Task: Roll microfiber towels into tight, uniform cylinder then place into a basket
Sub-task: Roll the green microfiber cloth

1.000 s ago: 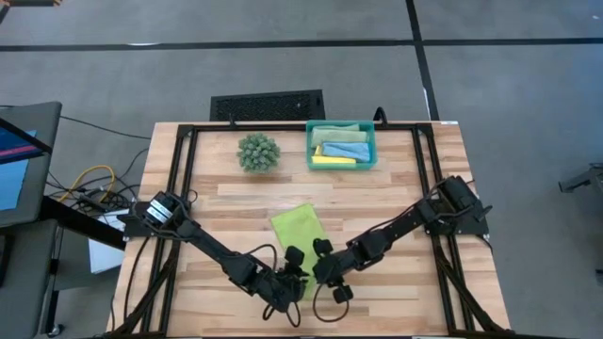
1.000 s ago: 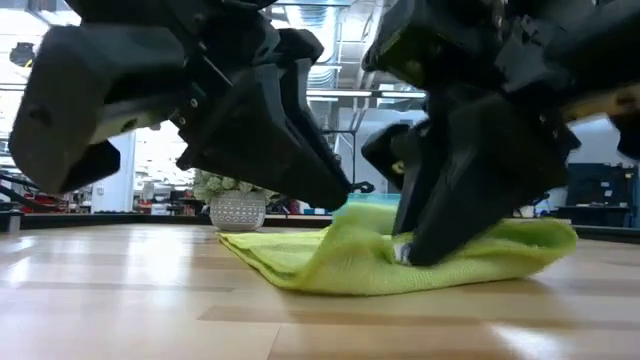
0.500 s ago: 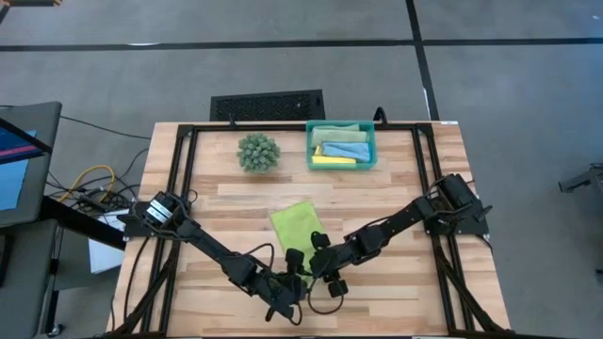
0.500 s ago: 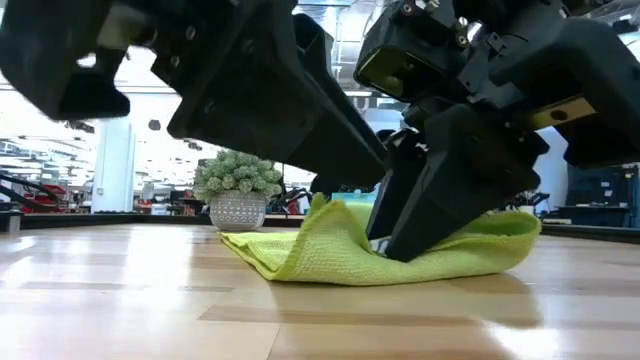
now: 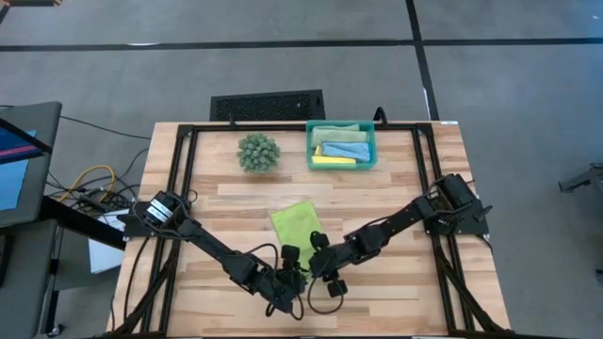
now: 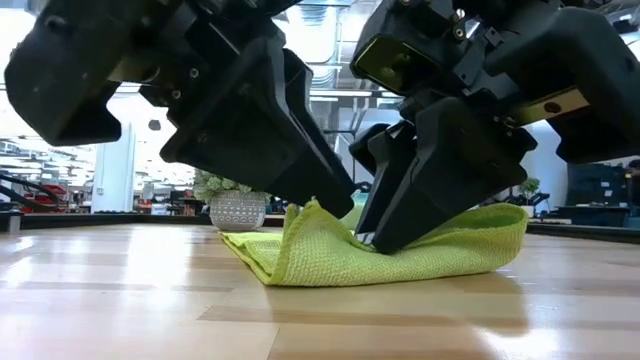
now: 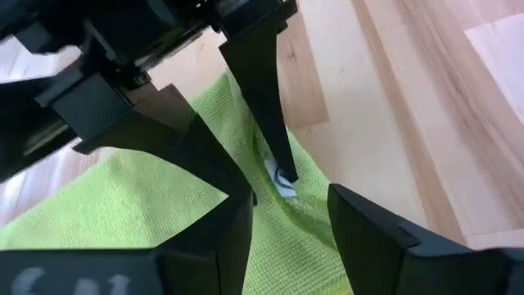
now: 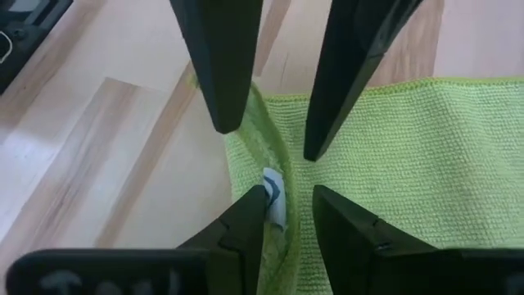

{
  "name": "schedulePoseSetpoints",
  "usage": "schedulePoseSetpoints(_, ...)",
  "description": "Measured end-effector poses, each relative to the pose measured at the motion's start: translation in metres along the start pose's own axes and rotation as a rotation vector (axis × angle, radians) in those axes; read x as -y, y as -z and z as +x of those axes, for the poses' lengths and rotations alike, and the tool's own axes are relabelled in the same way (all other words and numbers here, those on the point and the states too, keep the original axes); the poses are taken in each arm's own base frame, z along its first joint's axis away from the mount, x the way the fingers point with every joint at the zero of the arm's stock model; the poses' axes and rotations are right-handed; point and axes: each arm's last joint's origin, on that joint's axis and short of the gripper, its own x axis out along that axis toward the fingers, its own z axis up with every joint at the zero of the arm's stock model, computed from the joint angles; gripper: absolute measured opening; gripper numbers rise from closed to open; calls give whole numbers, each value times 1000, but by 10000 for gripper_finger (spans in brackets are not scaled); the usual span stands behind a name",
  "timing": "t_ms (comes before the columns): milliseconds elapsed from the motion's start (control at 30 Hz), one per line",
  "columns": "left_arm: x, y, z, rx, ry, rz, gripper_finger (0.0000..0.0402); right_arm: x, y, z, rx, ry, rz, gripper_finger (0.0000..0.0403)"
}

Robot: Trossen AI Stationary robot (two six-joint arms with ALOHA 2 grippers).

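From above, the lime green microfiber towel square point(image 5: 296, 226) is lying near the table's middle, well short of the small translucent teal plastic basket point(image 5: 340, 144) at the far edge, which is already holding sage green, light blue and yellow rolled towels. The towel's long axis is running from its near end, down by the grippers, up toward the basket with a slight tilt. Both the left gripper point(image 5: 293, 268) and the right gripper point(image 5: 318, 262) are crowding that near end, about equally close, so neither arm really has the edge here. Down at table level, the near end is bunching up into a raised peak pinched between the two grippers, with the rest of the towel point(image 6: 400, 255) stretching flat away behind them toward the basket's side. In the left wrist view, the left gripper's point(image 7: 291, 217) fingers are standing apart over the cloth with the ridge and a small white tag point(image 7: 282, 176) between them, not clamped on anything I can see. In the right wrist view, the right gripper's point(image 8: 288, 215) fingers are parted too, straddling the same ridge and tag point(image 8: 273, 195). My guess is the roll has to go from this end toward the basket.
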Motion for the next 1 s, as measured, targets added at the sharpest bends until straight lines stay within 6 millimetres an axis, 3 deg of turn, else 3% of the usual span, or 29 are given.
schedulePoseSetpoints(600,-7,25,2,-146,-60,-3,132,6,0,0,3,128,11,122)
schedulePoseSetpoints(800,-12,-2,-20,-135,-219,-21,132,6,0,-1,-3,130,11,121)
schedulePoseSetpoints(1000,1,-13,-12,-11,-5,-3,132,2,1,-8,-33,202,-27,120)
